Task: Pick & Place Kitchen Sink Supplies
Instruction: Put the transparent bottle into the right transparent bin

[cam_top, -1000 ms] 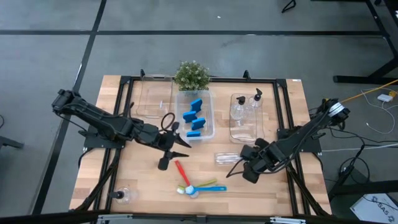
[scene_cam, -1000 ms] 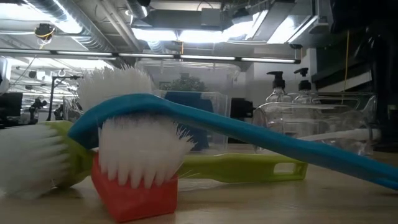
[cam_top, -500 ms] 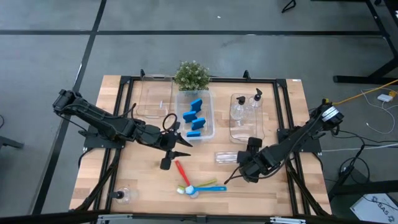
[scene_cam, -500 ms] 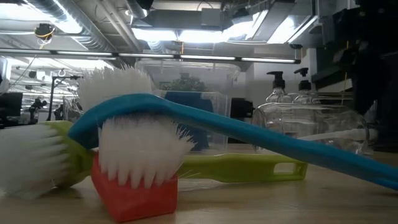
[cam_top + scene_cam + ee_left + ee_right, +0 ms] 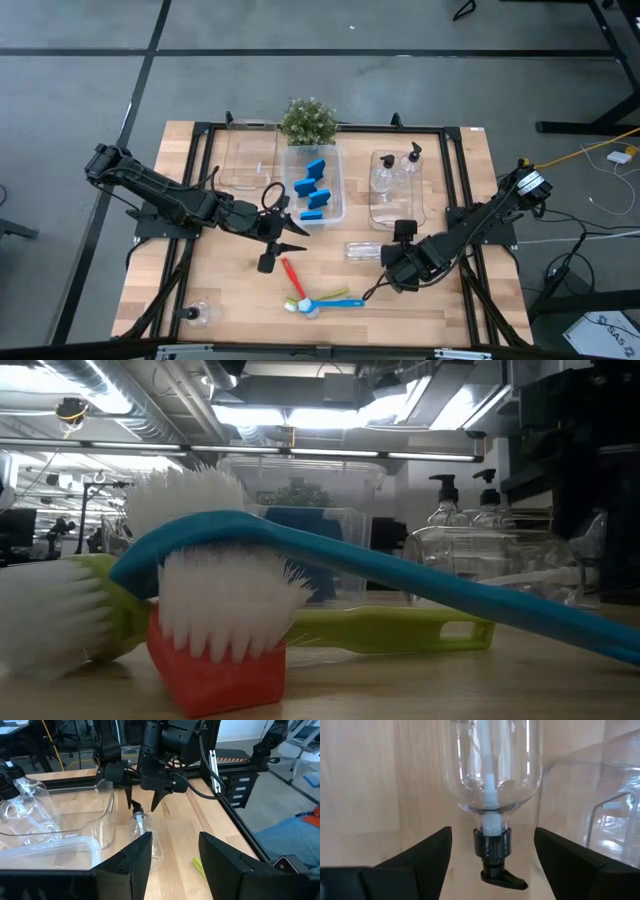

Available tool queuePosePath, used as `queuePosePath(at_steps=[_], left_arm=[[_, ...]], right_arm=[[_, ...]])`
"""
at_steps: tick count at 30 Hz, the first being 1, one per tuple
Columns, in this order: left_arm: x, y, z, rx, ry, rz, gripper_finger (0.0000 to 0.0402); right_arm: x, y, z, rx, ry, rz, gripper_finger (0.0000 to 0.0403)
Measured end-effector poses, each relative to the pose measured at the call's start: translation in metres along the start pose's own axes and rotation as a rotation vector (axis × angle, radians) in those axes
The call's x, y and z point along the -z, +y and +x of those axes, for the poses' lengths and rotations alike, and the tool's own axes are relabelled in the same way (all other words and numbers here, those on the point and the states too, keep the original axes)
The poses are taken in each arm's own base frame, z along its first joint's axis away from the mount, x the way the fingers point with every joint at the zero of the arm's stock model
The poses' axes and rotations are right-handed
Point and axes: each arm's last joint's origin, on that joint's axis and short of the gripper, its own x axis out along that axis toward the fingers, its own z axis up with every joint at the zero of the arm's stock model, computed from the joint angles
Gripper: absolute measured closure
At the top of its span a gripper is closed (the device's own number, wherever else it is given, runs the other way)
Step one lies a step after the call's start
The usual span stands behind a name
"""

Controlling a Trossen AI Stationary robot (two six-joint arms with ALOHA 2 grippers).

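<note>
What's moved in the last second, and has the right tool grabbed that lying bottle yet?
The right tool has turned and come down a little over the lying bottle. It now sits at the pump end, fingers open either side of the black cap, not closed on it. The bottle itself hasn't shifted. The left tool, the brushes, sponges and binned bottles stayed put.

The right gripper (image 5: 385, 262) has turned and lowered a little over the small clear pump-topped bottle lying on its side (image 5: 361, 251) (fingers spread, flanking its black pump).
</note>
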Motion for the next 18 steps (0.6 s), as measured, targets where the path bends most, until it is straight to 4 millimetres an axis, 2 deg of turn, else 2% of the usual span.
queuePosePath(at_steps=[4,10,14,18], left_arm=[[0.0,0.0,0.0,0.001,0.001,-0.009,0.0245],[0.0,0.0,0.0,0.003,0.001,-0.009,0.0245],[0.0,0.0,0.0,0.003,0.001,-0.009,0.0245],[0.0,0.0,0.0,-0.002,0.001,-0.009,0.0245]], right_arm=[[0.001,-0.001,0.002,0.014,-0.008,0.003,0.0121],[0.015,0.001,0.023,-0.006,0.009,0.031,0.0121],[0.02,0.001,0.03,-0.004,0.015,0.068,0.0122],[0.02,0.001,0.031,-0.007,0.01,0.081,0.0142]])
